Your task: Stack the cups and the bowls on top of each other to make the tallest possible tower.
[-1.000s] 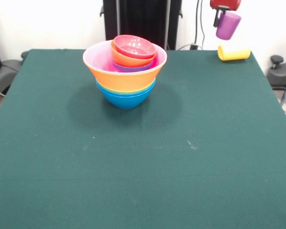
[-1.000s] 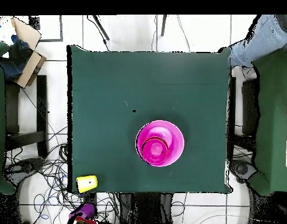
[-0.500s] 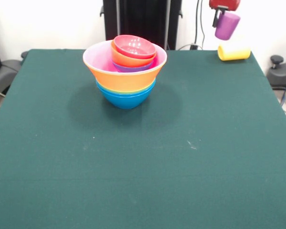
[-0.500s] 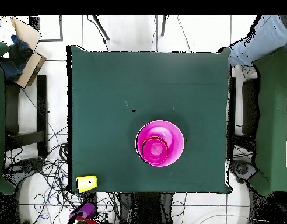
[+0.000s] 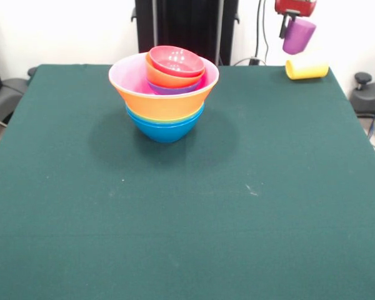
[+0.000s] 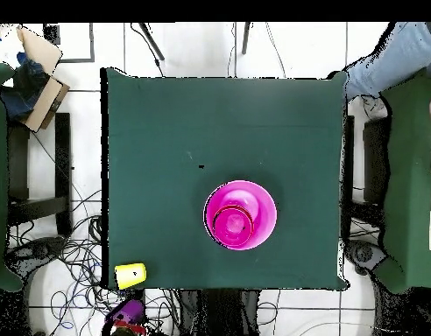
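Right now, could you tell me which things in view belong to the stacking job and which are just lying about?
Part of the job:
- the tower of nested bowls on the table
- the purple cup, held up by the gripper
- the yellow cup, on its side at the table's corner

Just lying about:
- the cardboard box on the floor
- the cables beside the table
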Controlling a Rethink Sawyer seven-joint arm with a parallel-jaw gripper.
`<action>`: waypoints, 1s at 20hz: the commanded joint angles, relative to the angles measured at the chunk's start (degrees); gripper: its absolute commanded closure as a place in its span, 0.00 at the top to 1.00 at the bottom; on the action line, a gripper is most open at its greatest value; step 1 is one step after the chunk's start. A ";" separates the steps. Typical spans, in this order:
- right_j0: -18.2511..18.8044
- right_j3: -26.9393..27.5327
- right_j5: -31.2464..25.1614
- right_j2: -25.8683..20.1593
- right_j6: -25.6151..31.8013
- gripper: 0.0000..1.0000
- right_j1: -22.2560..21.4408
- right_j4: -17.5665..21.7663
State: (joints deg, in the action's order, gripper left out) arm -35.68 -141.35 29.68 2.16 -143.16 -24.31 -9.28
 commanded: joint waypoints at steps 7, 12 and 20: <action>-1.21 13.63 -6.92 -3.10 -5.22 0.00 4.38 -7.80; -1.72 14.52 -8.51 -2.98 -4.77 0.00 3.84 -9.21; -1.79 14.80 -10.61 -2.60 -4.85 0.00 2.28 -8.77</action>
State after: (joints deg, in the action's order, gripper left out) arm -36.81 -135.11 25.44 2.56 -143.16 -22.79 -13.81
